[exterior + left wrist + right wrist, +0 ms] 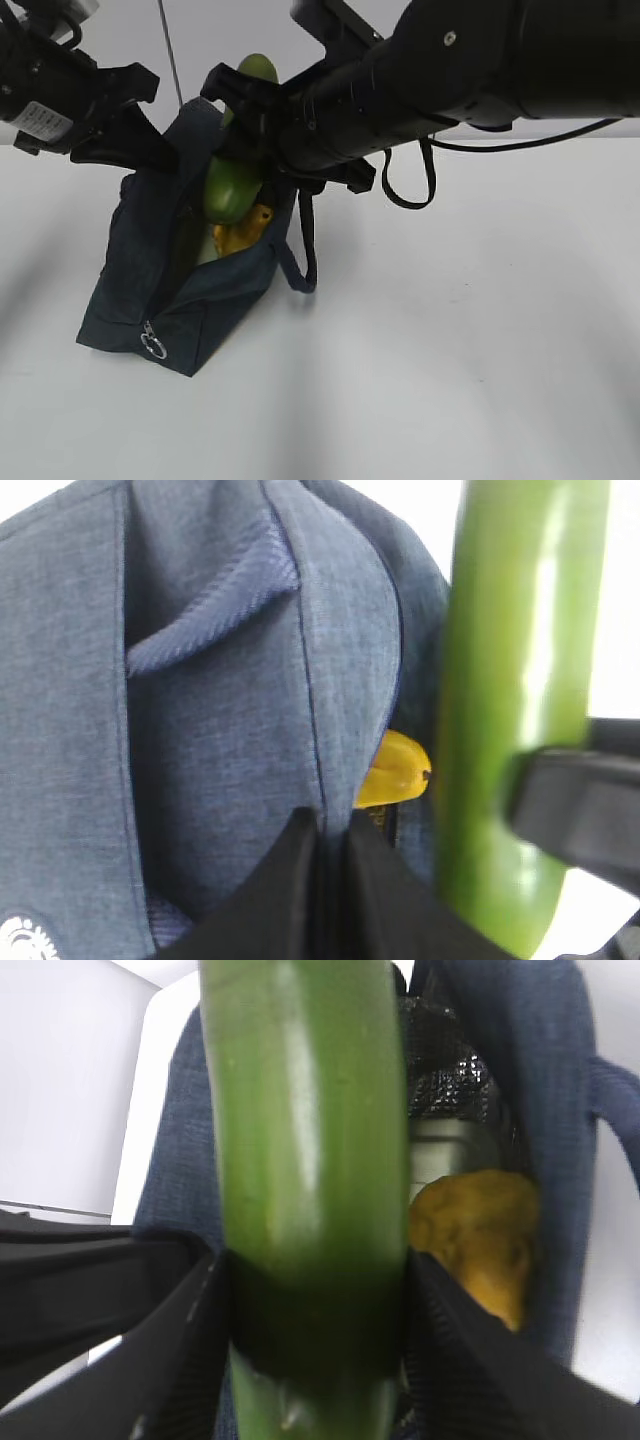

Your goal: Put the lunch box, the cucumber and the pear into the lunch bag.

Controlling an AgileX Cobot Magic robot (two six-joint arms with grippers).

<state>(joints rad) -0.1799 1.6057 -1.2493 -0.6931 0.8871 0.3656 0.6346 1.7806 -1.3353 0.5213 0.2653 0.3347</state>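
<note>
A: Biggest worry first: the lunch bag [150, 290]. The left gripper [325, 870] has its fingers pressed together on a fold of the navy fabric at the bag's rim, holding the mouth open. If that pinch slips, I'd expect the soft wall to sag in under the right gripper [310, 1340] and shut the gap.

B: And the cucumber [235, 180]?

A: The right gripper is clamped around it, one finger on each side, with the cucumber standing nearly upright, its lower end already in the mouth of the bag, its top poking up behind the gripper. It's long and smooth. Let go while it's this steep and it could tip against the rim and slide out, or jam on what's below.

B: What's below?

A: The pear [480, 1240], lumpy yellow-orange, sits inside just beyond and to the side of the right fingers. Behind it there's a pale container edge against the foil lining, probably the lunch box [445, 1150], though I can't tell for sure.
</note>
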